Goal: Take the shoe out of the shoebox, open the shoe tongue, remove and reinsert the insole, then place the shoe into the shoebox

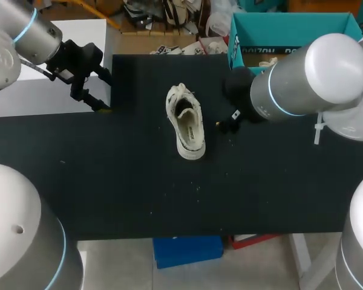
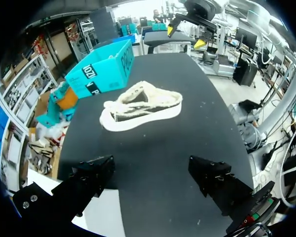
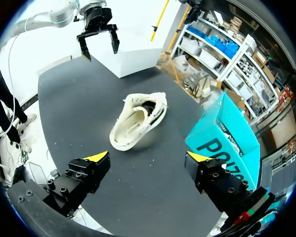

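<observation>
Mid-table lies one white sneaker, apart from one teal shoebox at the far edge; two grippers flank it, left gripper and right gripper, jaws apart.

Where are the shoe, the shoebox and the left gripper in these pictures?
shoe (image 1: pixel 187 124): head view, on its insole, about mid-length.
shoebox (image 1: pixel 290 27): head view, on its teal wall.
left gripper (image 1: pixel 109 95): head view, midway between its open fingertips.

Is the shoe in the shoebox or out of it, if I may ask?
Out: the shoe lies on the black table, apart from the teal shoebox.
</observation>
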